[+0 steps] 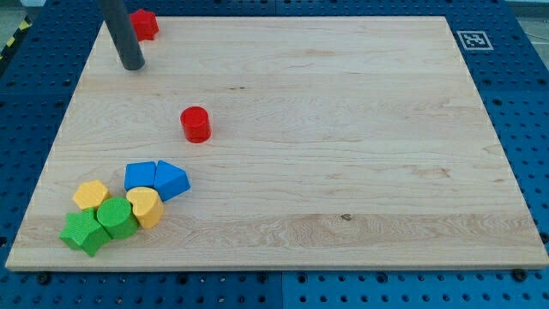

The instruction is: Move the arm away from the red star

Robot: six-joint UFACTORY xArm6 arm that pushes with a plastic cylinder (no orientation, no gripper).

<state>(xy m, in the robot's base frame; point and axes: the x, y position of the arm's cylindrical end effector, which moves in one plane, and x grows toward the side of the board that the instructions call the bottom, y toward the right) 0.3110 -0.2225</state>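
Bottom left: green blocks (96,225), yellow blocks (120,202) and blue blocks (156,178) lie clustered. My tip (132,65) stands at the board's (343,172) top left; it is a bare rod, holding nothing. The red star (143,24) lies near it at one o'clock, apart. Withdrawal should run toward seven o'clock. A red cylinder (196,124) stands at four o'clock.

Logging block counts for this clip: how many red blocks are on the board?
2: a red star at the view's top left, just right of my tip, and a red cylinder left of centre. None seems hidden.
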